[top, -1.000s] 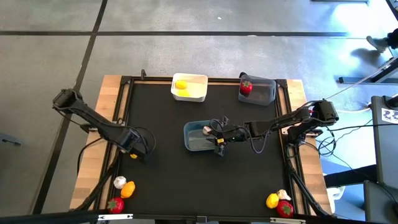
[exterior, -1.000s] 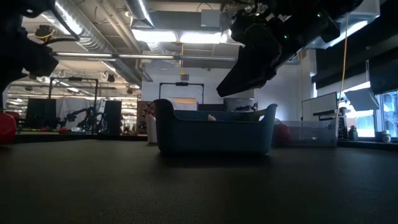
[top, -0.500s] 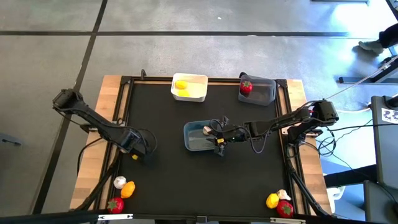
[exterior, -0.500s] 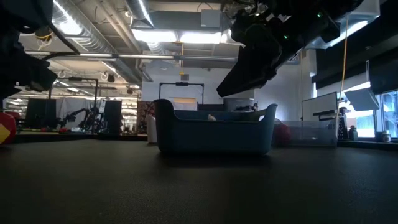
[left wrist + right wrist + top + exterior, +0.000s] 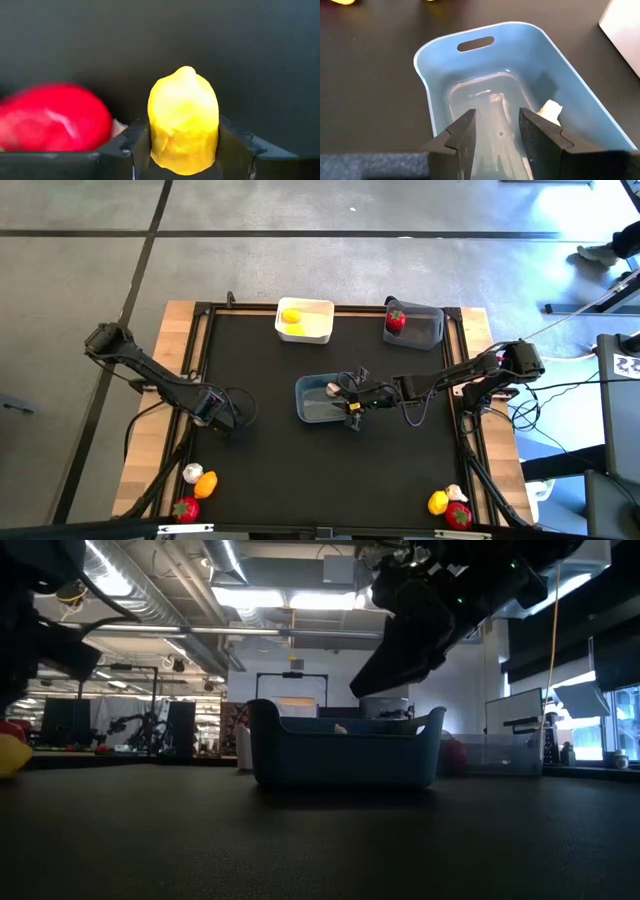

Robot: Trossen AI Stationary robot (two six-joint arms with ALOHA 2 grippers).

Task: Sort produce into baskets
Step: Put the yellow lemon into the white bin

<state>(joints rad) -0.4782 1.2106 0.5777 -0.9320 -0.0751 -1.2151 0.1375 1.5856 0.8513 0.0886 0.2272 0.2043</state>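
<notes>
Four pieces sit sorted, six wait at the near corners, the left gripper [image 5: 184, 150] pinches a yellow lemon [image 5: 183, 120] between its fingers, and the right gripper [image 5: 497, 135] hangs spread over the blue-grey basket [image 5: 440, 55] holding one garlic bulb [image 5: 549, 111].

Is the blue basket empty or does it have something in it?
Not empty: the blue-grey basket holds one whitish garlic bulb against its wall; the right gripper hovers open above it.

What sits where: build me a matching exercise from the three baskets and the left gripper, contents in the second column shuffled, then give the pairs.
Column one:
1. white basket
2. dark grey basket
3. blue-grey basket
4. left gripper

Column two:
A. one whitish bulb inside
B. one red piece inside
C. yellow pieces lying inside
D. shut on a yellow piece

Pairs: 1-C, 2-B, 3-A, 4-D
</notes>
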